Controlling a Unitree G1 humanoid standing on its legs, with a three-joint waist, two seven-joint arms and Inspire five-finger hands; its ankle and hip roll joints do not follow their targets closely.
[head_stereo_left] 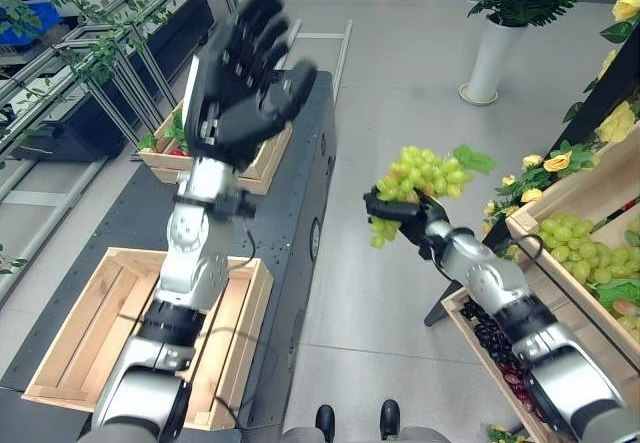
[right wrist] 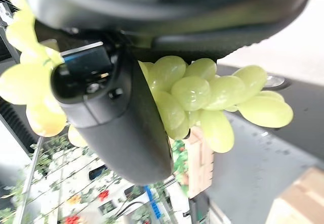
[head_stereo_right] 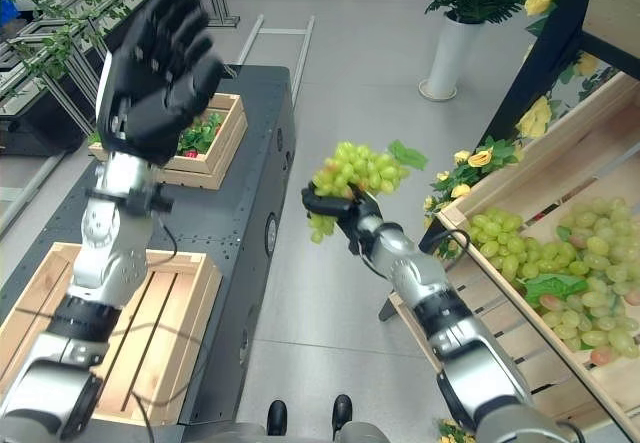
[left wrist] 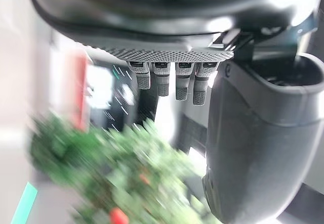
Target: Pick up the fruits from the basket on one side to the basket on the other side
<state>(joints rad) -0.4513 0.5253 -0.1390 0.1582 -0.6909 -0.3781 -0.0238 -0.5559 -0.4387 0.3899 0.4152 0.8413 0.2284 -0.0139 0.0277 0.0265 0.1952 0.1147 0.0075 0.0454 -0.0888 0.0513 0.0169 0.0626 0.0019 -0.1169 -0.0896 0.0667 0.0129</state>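
Note:
My right hand (head_stereo_left: pixel 405 213) is shut on a bunch of green grapes (head_stereo_left: pixel 425 175) with a leaf, held in the air over the floor between the dark table and the shelf; the grapes (right wrist: pixel 202 95) bulge past the thumb (right wrist: pixel 109 113) in the right wrist view. Raised high above the table, my left hand (head_stereo_left: pixel 240 78) is open with fingers spread and holds nothing. An empty wooden crate (head_stereo_left: pixel 70 348) lies on the near end of the table. At the right, a shelf crate (head_stereo_right: pixel 545 178) holds more green grapes (head_stereo_right: pixel 570 263).
A second wooden crate (head_stereo_left: pixel 262 168) with greenery and red fruit sits at the table's far end. Below the grape crate is a crate (head_stereo_left: pixel 462 308) of dark grapes (head_stereo_left: pixel 495 348). A white vase (head_stereo_left: pixel 490 58) with a plant and yellow flowers (head_stereo_left: pixel 555 161) stand beside the shelf.

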